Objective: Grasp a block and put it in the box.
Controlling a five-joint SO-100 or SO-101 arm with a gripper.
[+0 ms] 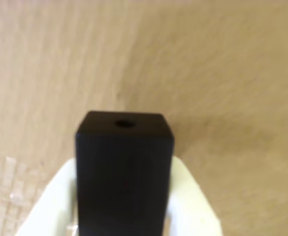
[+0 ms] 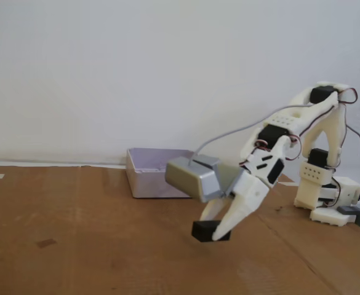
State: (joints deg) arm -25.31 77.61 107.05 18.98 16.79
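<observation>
From the fixed view I have the gripper (image 2: 213, 232) clamped on the black block (image 2: 205, 232), which hangs just clear of the brown worktop (image 2: 75, 246) with a faint shadow under it. The white arm (image 2: 290, 132) reaches down from its base at about 3 o'clock in that view, a grey camera housing (image 2: 193, 178) riding on the wrist. The box (image 2: 152, 172), pale grey with an open top, sits on the worktop at roughly 11 o'clock from the block, well apart from it and back against the white wall (image 2: 136, 67). On my wrist view the block (image 1: 125, 172) fills the lower middle, a small round hole in its upper face, with a cream finger (image 1: 190, 196) pressed against each side and blurred brown cardboard behind.
</observation>
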